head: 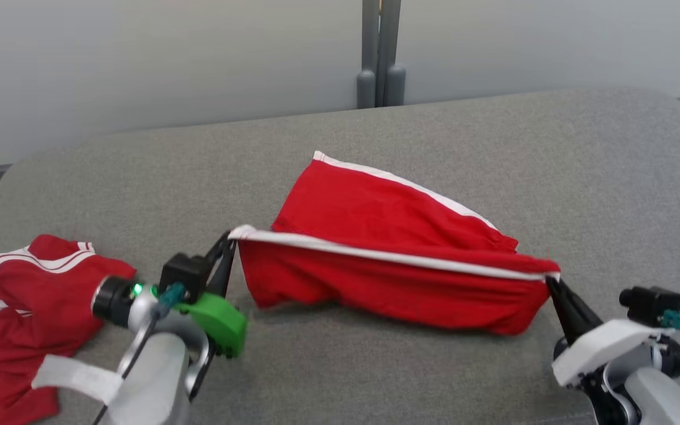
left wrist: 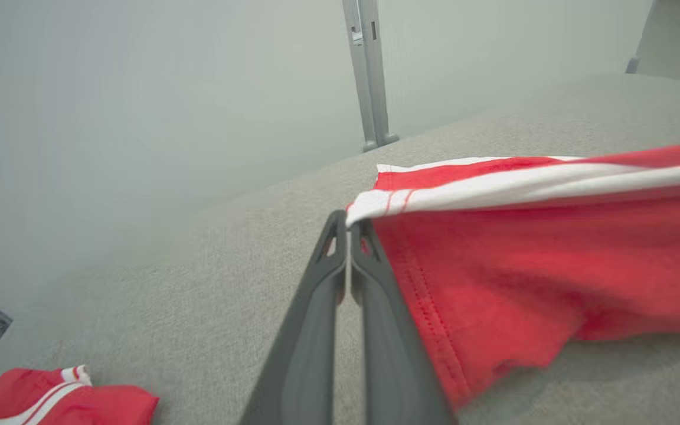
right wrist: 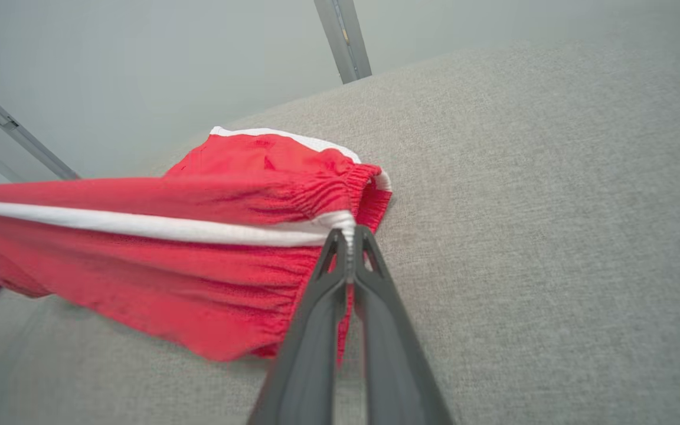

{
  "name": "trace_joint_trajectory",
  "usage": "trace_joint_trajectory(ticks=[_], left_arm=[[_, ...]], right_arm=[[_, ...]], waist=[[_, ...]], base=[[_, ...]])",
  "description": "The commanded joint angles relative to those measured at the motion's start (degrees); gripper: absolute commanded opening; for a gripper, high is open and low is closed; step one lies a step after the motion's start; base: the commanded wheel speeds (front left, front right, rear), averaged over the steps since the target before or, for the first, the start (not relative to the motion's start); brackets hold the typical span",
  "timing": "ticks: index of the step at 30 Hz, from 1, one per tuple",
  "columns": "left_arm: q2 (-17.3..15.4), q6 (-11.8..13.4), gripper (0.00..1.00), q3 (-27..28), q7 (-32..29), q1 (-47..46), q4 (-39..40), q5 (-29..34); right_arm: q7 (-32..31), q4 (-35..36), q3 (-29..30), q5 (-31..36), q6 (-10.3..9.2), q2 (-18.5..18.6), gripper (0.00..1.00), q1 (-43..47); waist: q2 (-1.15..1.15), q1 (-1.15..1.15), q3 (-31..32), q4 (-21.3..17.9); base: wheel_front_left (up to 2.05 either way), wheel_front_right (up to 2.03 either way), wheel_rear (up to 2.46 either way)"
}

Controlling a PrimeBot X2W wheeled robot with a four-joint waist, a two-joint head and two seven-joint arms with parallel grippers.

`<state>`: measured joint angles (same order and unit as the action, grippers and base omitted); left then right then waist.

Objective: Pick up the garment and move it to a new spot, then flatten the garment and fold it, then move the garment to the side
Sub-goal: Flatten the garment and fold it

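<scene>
Your garment (head: 15,307), the bright red shirt with the white striped trim, lies in a crumpled heap at the near left corner of the grey padded surface (head: 493,147). One side of it is hidden under the left forearm (head: 157,378), and it runs out of the head view at the left and the bottom. I judge that no step is done for it. It is not lifted, not spread and not folded, so all the steps are left.

Its direction is hard to give. What shows of the heap seems a little longer from near to far than from side to side. A striped edge (neck or cuff, I cannot tell which) shows at its far end. Where the hem lies I cannot say.

Near it, toward the middle, both grippers are busy with another piece, the red shorts (head: 387,277). The left gripper (head: 231,242) has its jaws closed on the white striped corner at one end. The right gripper (head: 552,282) has its jaws closed on the gathered waistband end. The shorts hang stretched between them from left to right, and the lower part sags onto the surface. In my judgement you must put this piece down before a gripper is free for the shirt.
</scene>
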<state>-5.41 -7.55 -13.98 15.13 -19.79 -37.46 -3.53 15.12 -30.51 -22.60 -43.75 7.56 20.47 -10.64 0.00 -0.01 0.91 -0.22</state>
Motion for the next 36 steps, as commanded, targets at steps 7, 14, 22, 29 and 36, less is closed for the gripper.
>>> trace_joint_trajectory(ticks=[7, 14, 22, 29, 36], left_arm=[[-1.6, 0.2, 0.00, -3.3, 0.0, -17.5, -7.6, 1.2], [-2.3, 0.2, 0.00, -5.1, 0.0, -29.1, -16.1, 2.6], [-2.9, 2.1, 0.00, -7.4, 0.0, -37.7, -26.4, 5.0], [-2.6, 4.0, 0.00, -8.6, 0.0, -42.5, -30.4, 5.8], [-2.8, 6.0, 0.00, -9.5, -0.3, -44.8, -33.6, 5.8]], right_arm=[[0.0, -2.2, 5.4, 4.1, -0.12, -5.9, 0.00, -10.7], [0.0, -4.4, 6.5, 7.3, -0.11, -11.6, 0.00, -16.4], [0.0, -3.8, 6.6, 8.4, -0.11, -14.9, 0.00, -18.8], [0.0, -1.9, 9.2, 11.1, -0.11, -16.6, 0.00, -20.1], [0.0, 0.0, 10.3, 12.9, -0.11, -17.5, 0.00, -20.7]], waist=[[0.00, 0.01, -12.7, -6.2], [0.00, 0.01, -18.7, -10.0], [0.00, 0.01, -21.9, -13.2], [0.00, 0.01, -23.6, -14.8], [0.00, 0.01, -24.0, -15.7]], base=[[0.00, 0.00, 0.00], [0.00, 0.00, 0.00], [0.00, 0.00, 0.00], [0.00, 0.00, 0.00], [0.00, 0.00, 0.00]])
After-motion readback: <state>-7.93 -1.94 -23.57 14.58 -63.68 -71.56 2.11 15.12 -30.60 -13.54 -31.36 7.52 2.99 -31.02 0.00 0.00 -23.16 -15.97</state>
